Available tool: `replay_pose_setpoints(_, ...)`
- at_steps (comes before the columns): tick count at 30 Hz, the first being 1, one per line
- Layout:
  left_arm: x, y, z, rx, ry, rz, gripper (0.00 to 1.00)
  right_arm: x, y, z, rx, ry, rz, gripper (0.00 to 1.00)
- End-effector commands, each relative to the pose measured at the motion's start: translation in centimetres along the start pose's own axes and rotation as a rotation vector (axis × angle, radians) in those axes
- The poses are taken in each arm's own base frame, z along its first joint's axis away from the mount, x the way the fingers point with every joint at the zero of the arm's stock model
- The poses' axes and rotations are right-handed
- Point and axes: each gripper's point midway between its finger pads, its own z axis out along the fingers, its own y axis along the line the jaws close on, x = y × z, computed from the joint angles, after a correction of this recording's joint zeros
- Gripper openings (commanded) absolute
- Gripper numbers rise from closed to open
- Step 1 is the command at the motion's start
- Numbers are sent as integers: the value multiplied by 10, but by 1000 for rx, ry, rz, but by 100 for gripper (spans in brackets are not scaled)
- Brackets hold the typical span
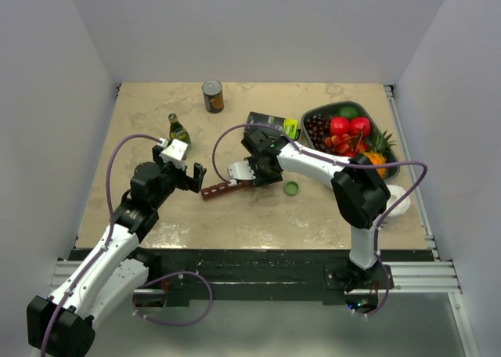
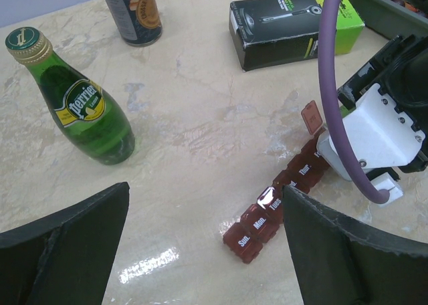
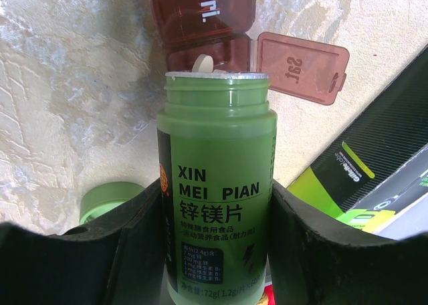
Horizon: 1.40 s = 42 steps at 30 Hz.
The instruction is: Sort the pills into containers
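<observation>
The maroon pill strip [image 1: 221, 189] lies mid-table, with day labels Sun to Thur visible in the left wrist view [image 2: 262, 219]. My right gripper [image 1: 262, 171] is shut on a green pill bottle [image 3: 217, 184], uncapped and tilted with its mouth over the strip's far end [image 3: 204, 17]. The Sat lid [image 3: 297, 67] is flipped open beside the Fri compartment. A white pill [image 3: 204, 63] sits at the bottle's mouth. My left gripper [image 1: 193, 177] is open and empty [image 2: 204, 205], just left of the strip's Sun end.
The bottle's green cap [image 1: 291, 188] lies by the right gripper and also shows in the right wrist view [image 3: 110, 201]. A Perrier bottle [image 1: 179, 130], a can [image 1: 212, 95], a black-and-lime box [image 1: 270, 124] and a fruit tray [image 1: 307, 119] stand behind.
</observation>
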Motion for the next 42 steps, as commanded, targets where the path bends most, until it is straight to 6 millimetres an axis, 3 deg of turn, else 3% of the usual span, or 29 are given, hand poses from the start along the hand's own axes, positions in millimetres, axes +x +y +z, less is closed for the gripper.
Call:
replay_pose_setpoints(1,-19,2,-1,-1,-55,18,100,-4,-13,-9,31,9,-21,3)
replay_pose_setpoints(42,-19,2,-1,-2,-54,20,100,-13,-10,-7,33,14,-34,3)
